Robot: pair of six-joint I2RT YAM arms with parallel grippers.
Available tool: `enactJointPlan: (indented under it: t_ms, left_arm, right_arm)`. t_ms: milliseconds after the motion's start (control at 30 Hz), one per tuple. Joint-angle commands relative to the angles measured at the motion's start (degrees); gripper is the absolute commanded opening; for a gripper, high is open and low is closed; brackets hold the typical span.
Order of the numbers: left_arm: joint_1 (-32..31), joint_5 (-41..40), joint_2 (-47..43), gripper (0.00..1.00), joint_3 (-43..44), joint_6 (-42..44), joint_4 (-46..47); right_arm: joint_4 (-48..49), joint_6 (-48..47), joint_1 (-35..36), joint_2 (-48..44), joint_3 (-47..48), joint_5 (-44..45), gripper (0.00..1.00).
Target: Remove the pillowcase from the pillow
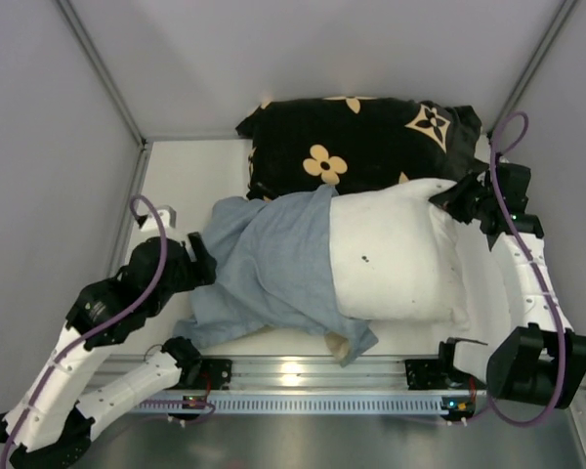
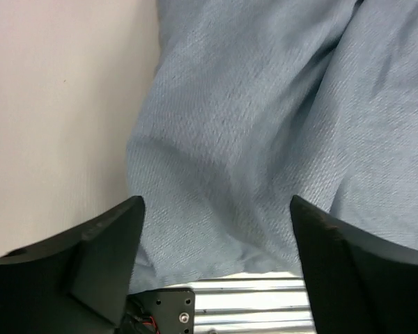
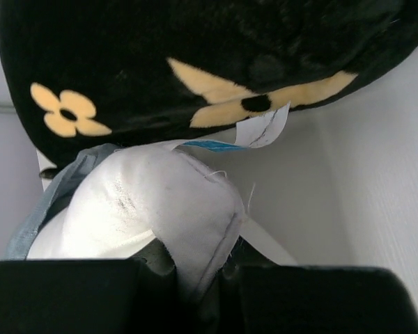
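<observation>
The grey-blue pillowcase (image 1: 269, 278) lies wrinkled on the table, still over the left end of the white pillow (image 1: 396, 259); the pillow's right two thirds are bare. My right gripper (image 1: 456, 203) is shut on the pillow's far right corner (image 3: 195, 209). My left gripper (image 1: 203, 256) is open at the pillowcase's left edge, its fingers (image 2: 90, 257) spread above the cloth (image 2: 265, 139) with nothing between them.
A black pillow with tan flowers (image 1: 356, 142) lies behind, touching the white pillow; it fills the top of the right wrist view (image 3: 195, 62). A metal rail (image 1: 303, 376) runs along the near edge. Grey walls (image 1: 59, 117) enclose the table.
</observation>
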Motion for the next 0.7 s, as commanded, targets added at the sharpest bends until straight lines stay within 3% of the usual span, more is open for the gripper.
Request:
enactJointPlan:
  t_ms: [0, 33, 233, 500, 667]
  left_arm:
    - [0.42, 0.99, 3.63, 0.94, -1.4, 3.15, 5.79]
    - [0.42, 0.64, 4.25, 0.99, -1.58, 2.89, 5.88]
    - [0.42, -2.0, 8.73, 0.99, -1.23, -0.01, 2.89]
    - [0.42, 4.85, 19.01, 0.99, -6.76, -0.54, 6.4]
    - [0.42, 12.84, 19.81, 0.99, -11.42, 1.57, 16.77]
  right_arm:
    - [6.96, 2.17, -4.05, -0.1, 5.92, 3.56, 0.0]
    - [6.96, 2.43, -5.71, -0.36, 6.0, 3.65, 0.0]
    - [6.87, 3.66, -12.92, -1.06, 7.58, 2.34, 0.0]
    - [9.77, 6.48, -16.01, 2.19, 7.24, -6.26, 0.0]
    - [9.94, 6.04, -16.54, 3.95, 7.41, -8.21, 0.0]
